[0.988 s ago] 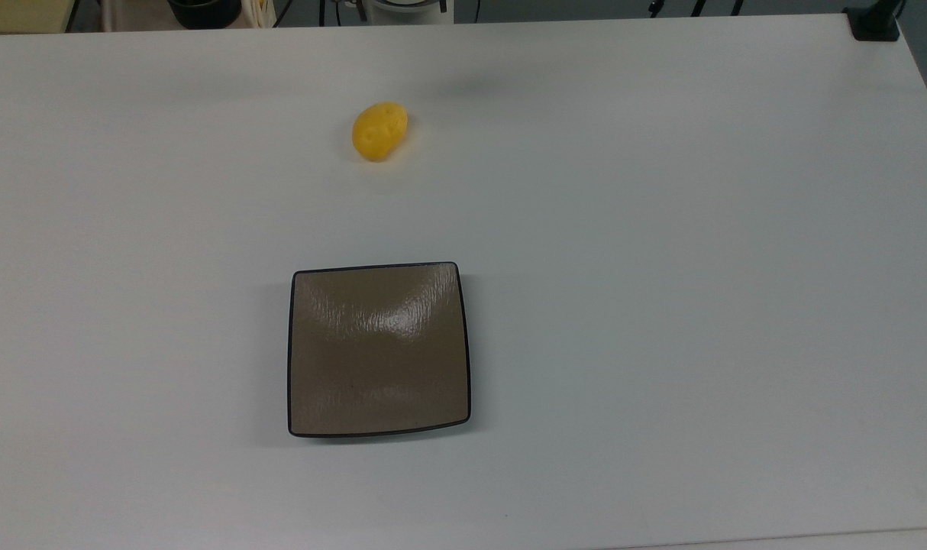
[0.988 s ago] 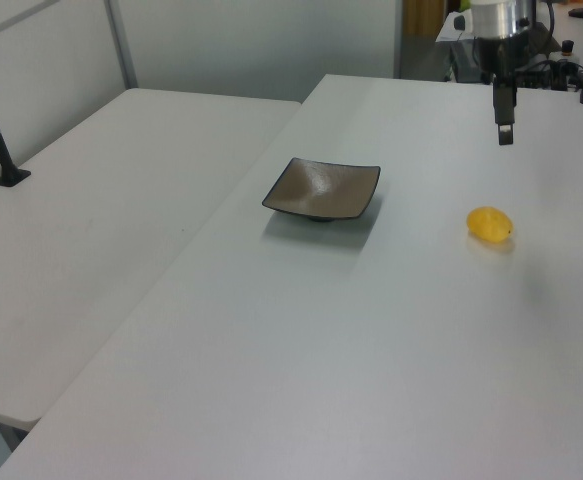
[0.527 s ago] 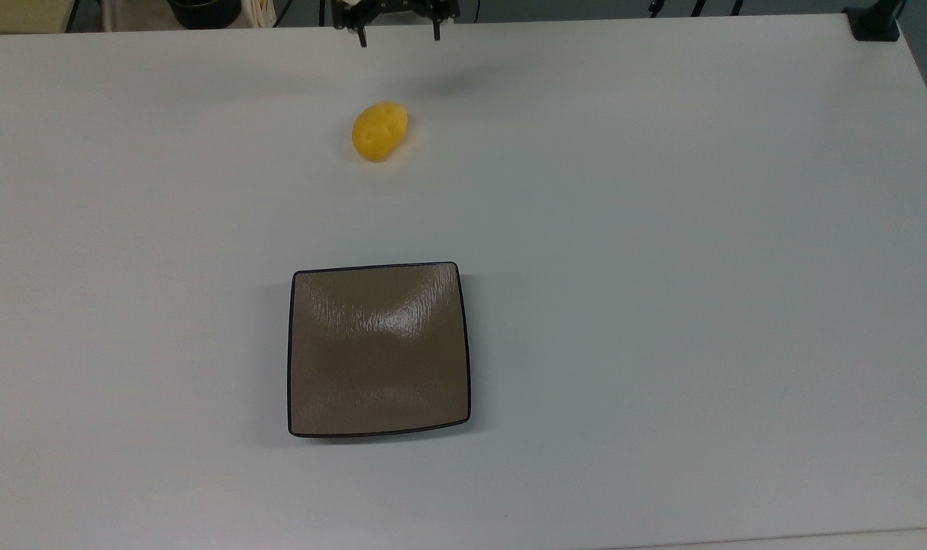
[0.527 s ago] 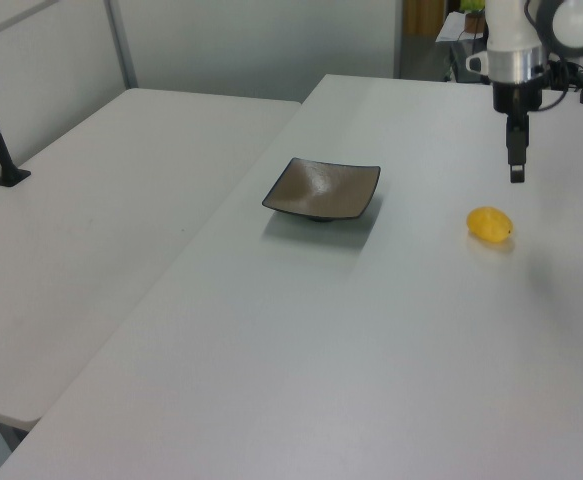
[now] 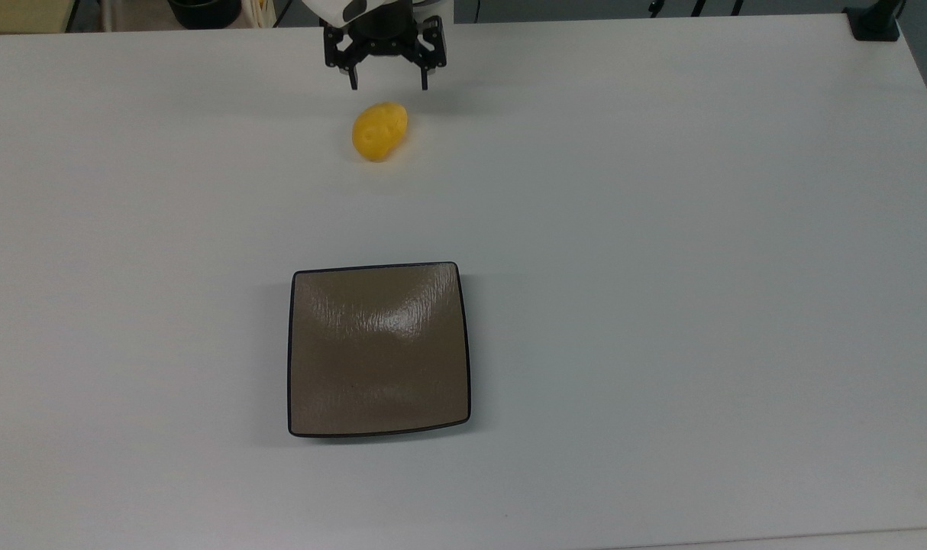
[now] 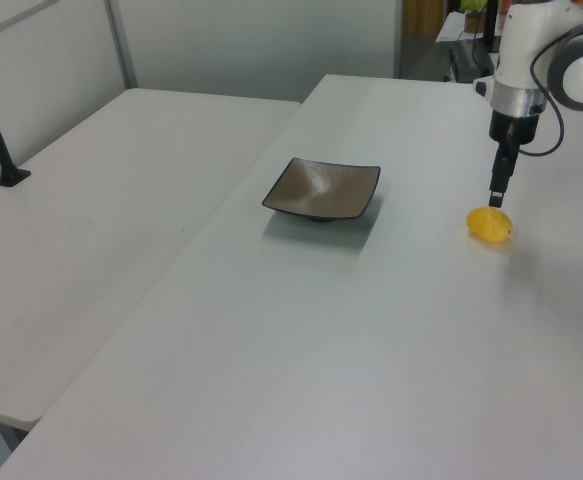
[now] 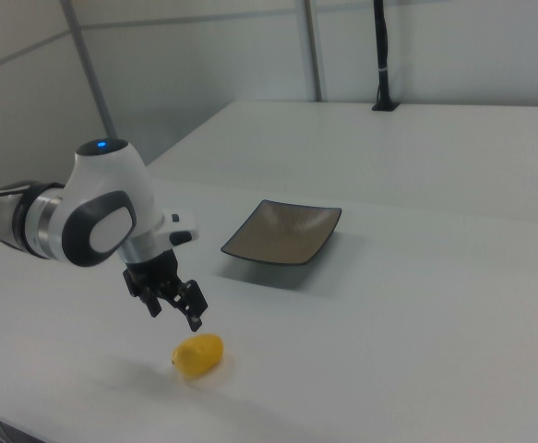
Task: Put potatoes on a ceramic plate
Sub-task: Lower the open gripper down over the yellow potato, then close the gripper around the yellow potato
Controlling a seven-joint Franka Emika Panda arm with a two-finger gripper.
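While the fingers [image 5: 352, 79] stand spread wide apart and hold nothing, the gripper [image 5: 385, 82] hangs just above the potato [image 5: 379, 131], not touching it. Below the fingertips, the yellow potato lies on the white worktop [image 5: 662, 229]. Well beyond it sits the square brown plate [image 5: 379, 350], bare. No writing is readable.

I see even, diffuse overhead light — bright, slightly cool. The table [image 5: 662, 229] reads pale without blown-out spots. A soft grey shadow sits just under the gripper [image 5: 386, 80] in the top view. The plate [image 5: 379, 350] carries a white glare streak near its upper edge — and a faint shadow beside it in the left view.
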